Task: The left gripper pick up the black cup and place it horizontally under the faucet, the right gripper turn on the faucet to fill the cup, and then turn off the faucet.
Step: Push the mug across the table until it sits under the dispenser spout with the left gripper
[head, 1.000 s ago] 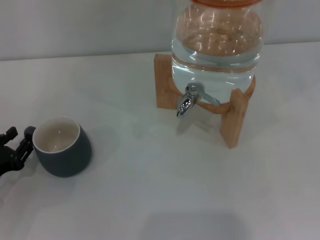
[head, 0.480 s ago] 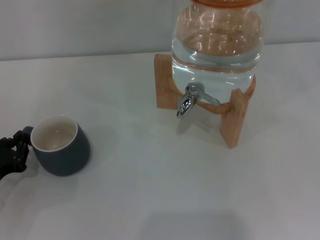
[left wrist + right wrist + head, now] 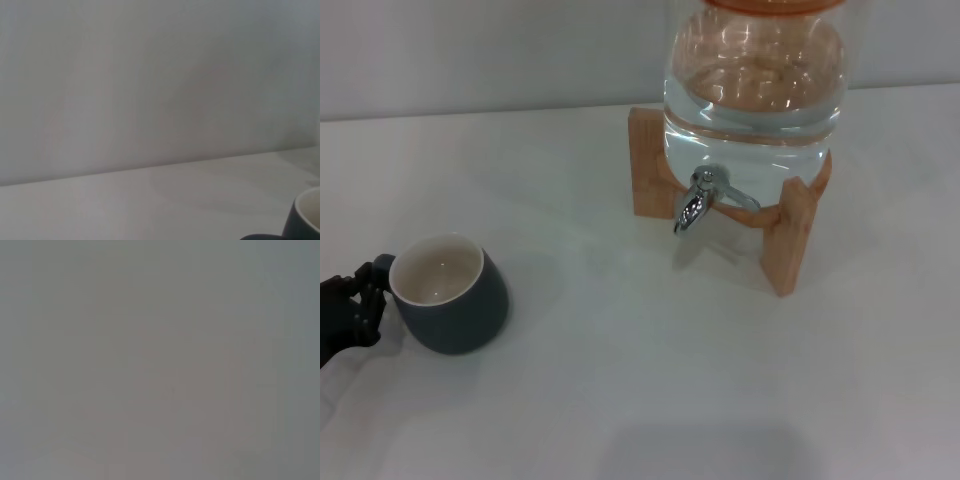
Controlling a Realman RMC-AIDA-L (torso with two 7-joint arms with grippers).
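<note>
The black cup point(image 3: 458, 318) stands upright on the white table at the front left, its cream inside facing up and its small handle pointing left. My left gripper point(image 3: 367, 287) reaches in from the left edge, its black fingers shut on that handle. In the left wrist view only a sliver of the cup's rim point(image 3: 306, 219) shows at the corner. The chrome faucet point(image 3: 693, 204) juts from the glass jar, well to the right of and beyond the cup, with nothing beneath it. The right gripper is out of view.
A big glass water jar point(image 3: 755, 90) with an orange lid rests on a wooden stand point(image 3: 788, 240) at the back right. The white table point(image 3: 620, 380) runs back to a pale wall.
The left fingers, spread beside the handle a second ago, have closed on it. The cup has shifted slightly to the right.
</note>
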